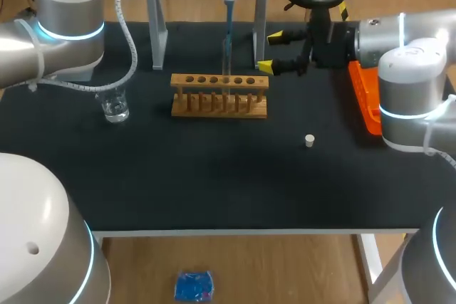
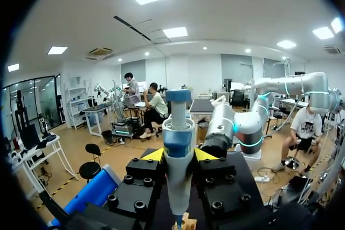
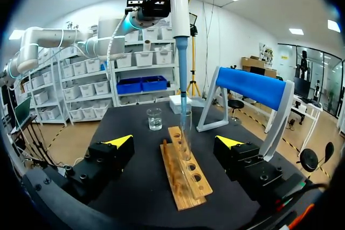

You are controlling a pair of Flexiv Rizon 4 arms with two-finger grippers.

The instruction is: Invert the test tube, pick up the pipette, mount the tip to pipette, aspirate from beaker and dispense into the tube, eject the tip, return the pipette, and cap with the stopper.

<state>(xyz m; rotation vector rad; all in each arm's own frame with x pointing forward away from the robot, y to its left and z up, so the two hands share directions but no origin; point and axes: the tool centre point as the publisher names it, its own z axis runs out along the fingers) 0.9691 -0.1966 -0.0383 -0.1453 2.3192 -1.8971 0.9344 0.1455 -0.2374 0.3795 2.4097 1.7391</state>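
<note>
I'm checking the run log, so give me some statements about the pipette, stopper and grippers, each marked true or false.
The left gripper is shut on the pipette. True.
The stopper caps the test tube. False: it lies on the table, apart from the rack.
The pipette's tip hangs over the beaker. False: it points down into the test tube in the rack.
The right gripper is open and empty. True.

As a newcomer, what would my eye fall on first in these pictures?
The pipette, upright in the left tool, its blue tip in a tube in the wooden rack at mid-table. Then the open right tool by the rack's right end, and a white stopper alone nearer the front.
</note>
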